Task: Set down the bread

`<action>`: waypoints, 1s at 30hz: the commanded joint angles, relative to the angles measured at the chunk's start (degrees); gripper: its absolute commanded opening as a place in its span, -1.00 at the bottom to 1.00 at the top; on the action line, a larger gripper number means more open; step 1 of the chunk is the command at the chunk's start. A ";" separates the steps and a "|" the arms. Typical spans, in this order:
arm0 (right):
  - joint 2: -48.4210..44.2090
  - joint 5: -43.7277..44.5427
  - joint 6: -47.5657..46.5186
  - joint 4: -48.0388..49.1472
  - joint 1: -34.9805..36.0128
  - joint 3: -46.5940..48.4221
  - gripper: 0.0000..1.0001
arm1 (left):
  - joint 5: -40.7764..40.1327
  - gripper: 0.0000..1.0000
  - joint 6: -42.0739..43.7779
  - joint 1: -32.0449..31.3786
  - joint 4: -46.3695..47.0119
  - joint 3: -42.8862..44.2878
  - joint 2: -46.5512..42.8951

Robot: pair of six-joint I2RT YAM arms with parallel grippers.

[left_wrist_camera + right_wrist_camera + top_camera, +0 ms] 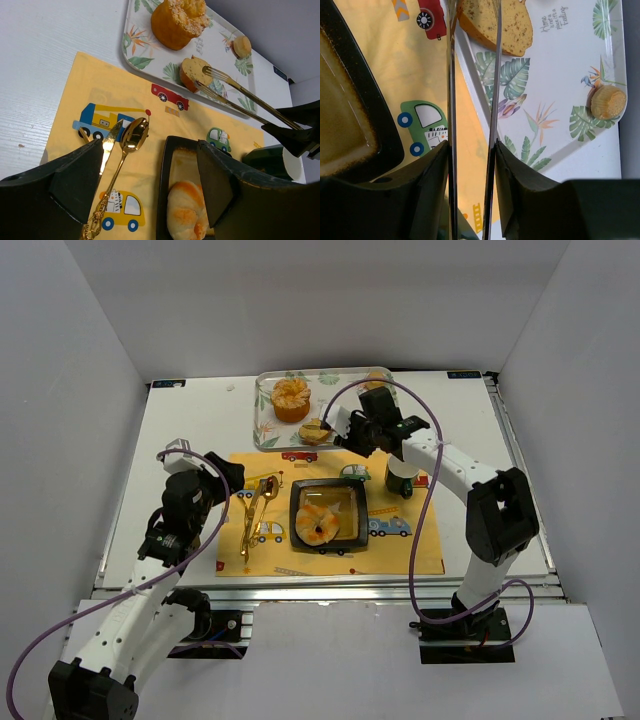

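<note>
A: Okay, checking bread slice (315,430). Orientation?
B: Lies flat on tray (142,50) at near rim, long axis along that rim, roughly in line with tongs (240,92).
A: Around it?
B: Muffin (291,400) behind, small cake (242,46) at far corner. Nearer: black plate (296,515) with pastry (318,524) on placemat (400,545), green cup (401,478) beside.
A: Grippers?
B: Right gripper (355,428) clamped on tongs, tips straddling and touching slice. Left gripper (147,175) spread wide over spoon (132,140) and knife (111,142), well apart from bread.
</note>
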 commanded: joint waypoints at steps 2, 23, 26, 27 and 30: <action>0.20 -0.18 2.00 0.94 -0.10 1.70 -0.08 | 0.74 0.69 -0.17 0.04 1.10 -0.34 -0.52; 2.92 3.95 3.05 2.96 -0.19 2.14 -0.42 | 0.13 0.69 0.10 0.12 -0.84 0.71 -1.48; 2.58 3.34 3.05 1.73 -0.11 2.57 -0.68 | 0.04 0.69 0.19 0.04 -0.93 0.98 -1.40; 2.31 2.90 3.23 1.38 -0.28 2.66 -0.78 | -0.05 0.69 0.19 0.12 -1.01 0.98 -1.57; 0.03 1.76 4.10 1.29 -0.46 2.58 -0.91 | -0.05 0.69 0.19 0.04 -1.28 1.15 -1.66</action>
